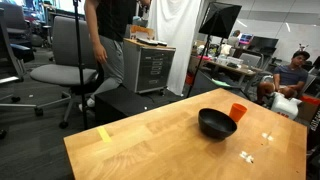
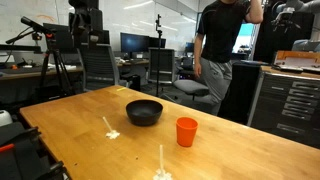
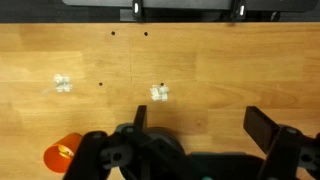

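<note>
Wooden table [image 1: 150,140], glossy black bowl [image 2: 144,111], small orange cup [image 2: 187,131] near it, fingers [image 3: 262,126] spread wide, empty

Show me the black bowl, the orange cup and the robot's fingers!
black bowl [image 2: 144,116]: in an exterior view, on its dark outer wall.
orange cup [image 2: 187,134]: in an exterior view, on the middle of its side.
fingers [image 3: 260,124]: wrist view, on one finger's tip; they stand apart.

I'm working in an open office-lab: swivel chairs [image 1: 65,75], monitors [image 2: 133,43] and a drawer cabinet [image 2: 285,100] stand well beyond my fingers [image 3: 140,122].
</note>
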`<action>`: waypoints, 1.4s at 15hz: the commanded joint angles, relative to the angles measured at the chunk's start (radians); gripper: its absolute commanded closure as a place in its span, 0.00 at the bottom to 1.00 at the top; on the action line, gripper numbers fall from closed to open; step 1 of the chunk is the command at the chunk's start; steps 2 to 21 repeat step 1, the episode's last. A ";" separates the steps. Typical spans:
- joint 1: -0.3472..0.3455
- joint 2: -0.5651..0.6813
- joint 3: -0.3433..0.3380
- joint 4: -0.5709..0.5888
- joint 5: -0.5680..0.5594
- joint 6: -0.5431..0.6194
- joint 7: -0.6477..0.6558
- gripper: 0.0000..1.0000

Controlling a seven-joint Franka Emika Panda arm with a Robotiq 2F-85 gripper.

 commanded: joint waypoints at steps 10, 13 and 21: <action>0.002 0.000 -0.001 0.002 -0.001 -0.002 0.001 0.00; 0.002 0.000 -0.001 0.002 -0.001 -0.002 0.001 0.00; 0.002 0.000 -0.001 0.002 -0.001 -0.002 0.001 0.00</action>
